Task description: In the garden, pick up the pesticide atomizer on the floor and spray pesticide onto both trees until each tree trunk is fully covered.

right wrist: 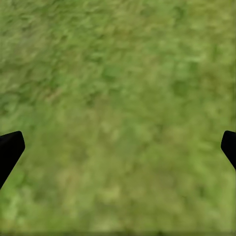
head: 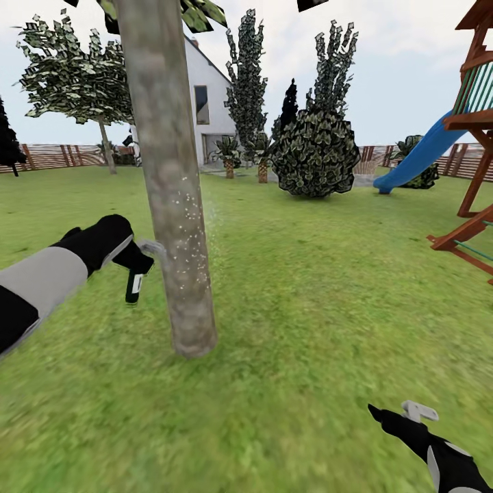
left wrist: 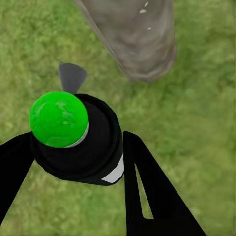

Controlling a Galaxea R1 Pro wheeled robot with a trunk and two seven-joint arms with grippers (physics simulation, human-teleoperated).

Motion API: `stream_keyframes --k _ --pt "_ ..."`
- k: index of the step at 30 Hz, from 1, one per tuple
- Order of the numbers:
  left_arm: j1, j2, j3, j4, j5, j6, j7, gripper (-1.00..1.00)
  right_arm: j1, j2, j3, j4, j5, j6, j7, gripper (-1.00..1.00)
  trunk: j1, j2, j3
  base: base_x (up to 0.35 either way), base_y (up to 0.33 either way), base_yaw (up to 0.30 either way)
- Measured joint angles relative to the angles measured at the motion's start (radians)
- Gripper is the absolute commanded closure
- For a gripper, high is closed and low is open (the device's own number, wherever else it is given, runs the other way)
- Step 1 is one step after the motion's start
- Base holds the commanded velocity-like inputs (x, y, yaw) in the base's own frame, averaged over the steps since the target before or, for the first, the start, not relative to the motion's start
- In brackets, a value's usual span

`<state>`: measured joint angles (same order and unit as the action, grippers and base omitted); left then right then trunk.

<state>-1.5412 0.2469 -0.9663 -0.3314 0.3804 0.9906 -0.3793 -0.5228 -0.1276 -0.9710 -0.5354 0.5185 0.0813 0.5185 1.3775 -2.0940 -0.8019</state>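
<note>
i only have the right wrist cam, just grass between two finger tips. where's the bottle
Observer: The left gripper holds the pesticide atomizer beside the near tree trunk.
Operator: is spray landing on it
Observer: White specks dot the bark at mid-height, level with the left gripper.
Operator: anything near my right arm
Observer: The right gripper hangs open over bare lawn, well clear of the trunk; a wooden play frame with a blue slide stands farther off on that side.
</note>
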Motion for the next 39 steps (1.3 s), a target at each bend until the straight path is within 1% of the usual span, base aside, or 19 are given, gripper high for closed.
stream_keyframes --k 3,8,10,18,20,26,28,31,35,39 --pt "-0.017 0.000 0.000 0.000 0.004 0.006 -0.017 1.00 0.000 0.000 0.000 0.000 0.000 0.000 0.000 -1.00 0.000 0.000 0.000 0.000 0.000 0.000" --pt "-0.085 0.000 0.000 0.000 0.003 0.007 -0.126 1.00 0.000 0.000 0.000 0.000 0.000 0.000 0.000 -1.00 0.000 0.000 0.000 0.000 0.000 0.000" --pt "-0.098 0.000 -0.001 0.000 0.000 0.007 -0.141 1.00 0.000 0.000 0.000 0.000 0.000 0.000 0.000 -1.00 0.000 0.000 0.000 0.000 0.000 0.000" --pt "-0.165 0.000 -0.002 0.003 -0.002 0.007 -0.147 1.00 0.000 0.000 0.000 0.001 0.000 0.000 0.000 -1.00 0.000 0.000 0.000 0.000 0.000 0.000" --pt "-0.191 -0.001 -0.001 0.003 -0.001 0.008 -0.147 1.00 0.000 0.000 0.000 0.001 0.000 0.000 0.000 -1.00 0.000 0.000 0.000 0.000 0.000 0.000" --pt "-0.232 -0.002 -0.001 0.006 0.000 0.008 -0.148 1.00 0.000 0.000 0.000 0.000 0.000 0.000 0.000 -1.00 0.000 0.000 0.000 0.000 0.000 0.000" --pt "-0.238 -0.002 -0.002 0.006 0.000 0.009 -0.148 1.00 0.000 0.000 0.000 0.000 0.000 0.000 0.000 -1.00 0.000 0.000 0.000 0.000 0.000 0.000" --pt "-0.267 -0.002 -0.001 0.006 0.000 0.010 -0.149 1.00 0.000 0.000 0.000 0.001 0.000 0.000 0.000 -1.00 0.000 0.000 0.000 0.000 0.000 0.000" --pt "-0.279 -0.002 -0.002 0.008 0.001 0.011 -0.149 1.00 0.000 0.000 0.000 0.001 0.000 0.000 0.000 -1.00 0.000 0.000 0.000 0.000 0.000 0.000" --pt "-0.304 0.000 -0.006 0.009 -0.001 0.012 -0.149 1.00 0.000 0.000 0.000 0.000 0.000 0.000 0.000 -1.00 0.000 0.000 0.000 0.000 0.000 0.000"
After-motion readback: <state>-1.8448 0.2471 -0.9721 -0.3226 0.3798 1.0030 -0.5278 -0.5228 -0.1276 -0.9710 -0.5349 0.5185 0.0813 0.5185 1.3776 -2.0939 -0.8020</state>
